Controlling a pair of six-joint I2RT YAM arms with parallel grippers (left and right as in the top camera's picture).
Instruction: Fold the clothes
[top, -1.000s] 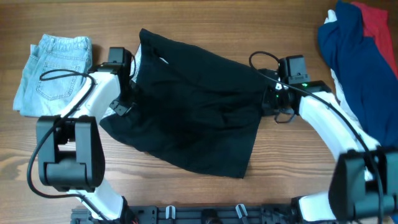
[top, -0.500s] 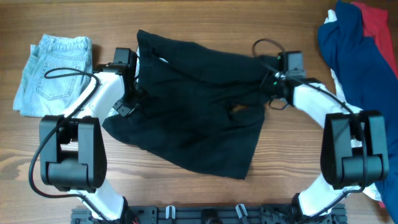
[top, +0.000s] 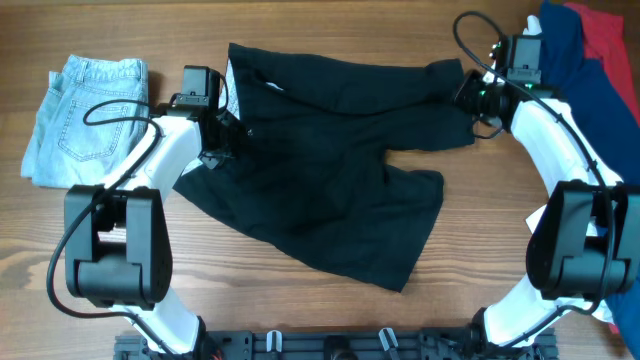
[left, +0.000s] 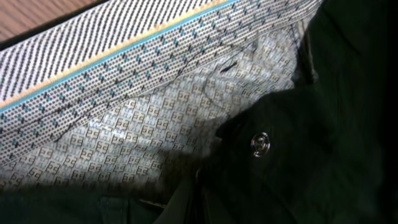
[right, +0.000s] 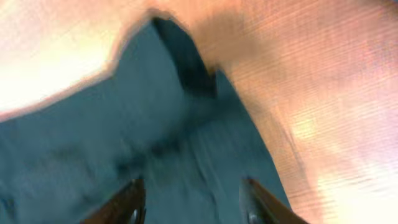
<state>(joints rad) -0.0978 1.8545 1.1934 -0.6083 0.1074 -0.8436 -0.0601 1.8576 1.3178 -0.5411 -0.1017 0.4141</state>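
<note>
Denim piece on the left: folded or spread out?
Folded: the light-blue denim garment lies as a compact rectangle, one back pocket up.

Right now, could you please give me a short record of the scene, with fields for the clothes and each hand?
black garment: spread out in the middle, rumpled, not yet folded, patterned waistband lining showing
left hand: shut, apparently on the garment's left edge
right hand: fingers apart, at the garment's upper right corner
jeans: folded, far left
pile: navy and red clothes, far right, unfolded
</note>
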